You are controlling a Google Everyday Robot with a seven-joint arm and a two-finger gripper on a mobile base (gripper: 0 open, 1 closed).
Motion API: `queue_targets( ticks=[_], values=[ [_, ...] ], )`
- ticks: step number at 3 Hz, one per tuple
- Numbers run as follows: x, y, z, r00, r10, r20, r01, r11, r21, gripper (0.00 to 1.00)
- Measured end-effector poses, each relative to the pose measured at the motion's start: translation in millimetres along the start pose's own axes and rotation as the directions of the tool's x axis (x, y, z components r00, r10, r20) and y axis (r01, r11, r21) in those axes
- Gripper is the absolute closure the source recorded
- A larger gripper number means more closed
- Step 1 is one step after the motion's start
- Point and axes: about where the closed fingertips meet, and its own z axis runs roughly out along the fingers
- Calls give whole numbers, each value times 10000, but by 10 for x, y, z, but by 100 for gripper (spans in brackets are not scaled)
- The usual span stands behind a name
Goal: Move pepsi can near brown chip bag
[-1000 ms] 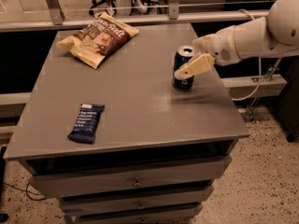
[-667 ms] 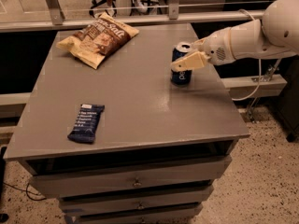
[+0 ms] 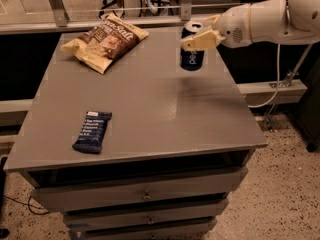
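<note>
Grey drawer cabinet on speckled floor — metal railing behind.

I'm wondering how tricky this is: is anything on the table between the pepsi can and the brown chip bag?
Nothing visible. The hand grips the pepsi can at the back right; bare tabletop runs to the brown chip bag. The snack bar lies aside, near the front.

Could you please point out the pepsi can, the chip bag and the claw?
pepsi can [image 3: 191, 59]: camera view, blue lettered side.
chip bag [image 3: 106, 40]: camera view, middle of brown front.
claw [image 3: 194, 34]: camera view, between its fingertips, gripping the can's top, far right.
</note>
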Motion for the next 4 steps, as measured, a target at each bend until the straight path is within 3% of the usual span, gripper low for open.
queue_targets(
  ticks=[1,2,4],
  values=[
    [-60,-16,-7,9999,-138,88,138,9999,33,100],
    [-54,16,11,9998,-25,183,25,10000,35,100],
    [-475,-320,696,9869,-637,1481,668,9976,-156,100]
  ],
)
